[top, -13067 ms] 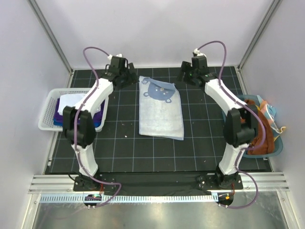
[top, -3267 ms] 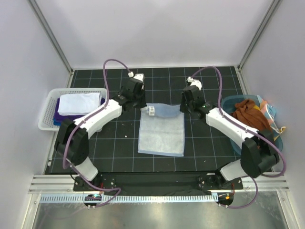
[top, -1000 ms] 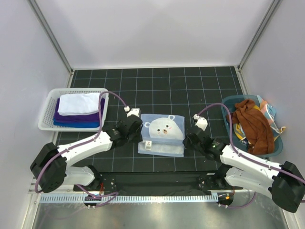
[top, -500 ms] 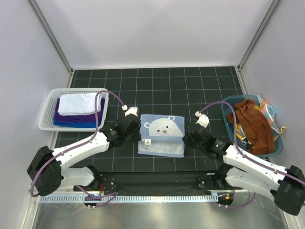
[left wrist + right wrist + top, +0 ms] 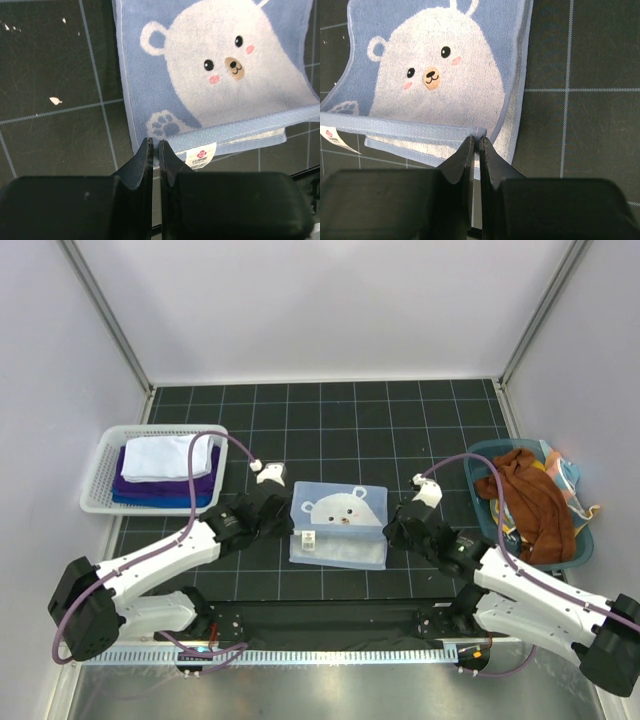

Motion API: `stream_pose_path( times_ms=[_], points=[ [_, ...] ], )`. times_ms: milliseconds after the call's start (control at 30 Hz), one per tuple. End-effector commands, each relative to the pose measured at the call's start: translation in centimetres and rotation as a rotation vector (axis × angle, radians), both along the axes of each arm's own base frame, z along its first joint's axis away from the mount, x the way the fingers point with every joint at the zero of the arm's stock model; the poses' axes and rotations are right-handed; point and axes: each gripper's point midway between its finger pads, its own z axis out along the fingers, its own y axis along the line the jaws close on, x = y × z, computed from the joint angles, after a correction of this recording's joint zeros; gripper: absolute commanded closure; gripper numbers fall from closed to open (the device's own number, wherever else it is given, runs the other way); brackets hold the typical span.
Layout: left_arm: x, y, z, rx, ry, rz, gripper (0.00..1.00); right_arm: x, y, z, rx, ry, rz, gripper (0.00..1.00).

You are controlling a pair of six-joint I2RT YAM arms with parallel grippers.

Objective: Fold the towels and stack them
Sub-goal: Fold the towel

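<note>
Three folded towels are stacked in the basket at the tabletop's left edge. The bear towel is laid folded once by the near edge, with the right fingers clamped on its corner and the left fingers pressed together at its hem. In the tub, crumpled towels are left to be folded.

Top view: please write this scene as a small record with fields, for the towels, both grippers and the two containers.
bear towel: folded, bear face up, mid table
left gripper: shut on the upper layer's left corner
right gripper: shut on the upper layer's right corner
basket: at left, holds a folded stack
stack: white towel over purple towel over blue towel
tub: at right, holds brown towel and others, unfolded
</note>
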Motion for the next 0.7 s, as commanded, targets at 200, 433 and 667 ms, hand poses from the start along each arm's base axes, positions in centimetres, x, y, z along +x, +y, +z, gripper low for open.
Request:
stream_pose_path(
  times_ms=[200,433,667],
  points=[
    [-0.9,1.1,-3.2,0.054,0.048,0.011,0.83,-0.9,-0.7,-2.9,-0.025,0.053,-0.025,0.86],
    [-1.6,0.7,-3.0,0.032,0.046,-0.021,0.63,-1.1,-0.7,-2.7,-0.022,0.061,-0.017,0.69],
    [-0.9,1.1,-1.3,0.037,0.006,0.006,0.61,-1.1,-0.5,-0.5,0.006,0.029,-0.003,0.58]
  ],
)
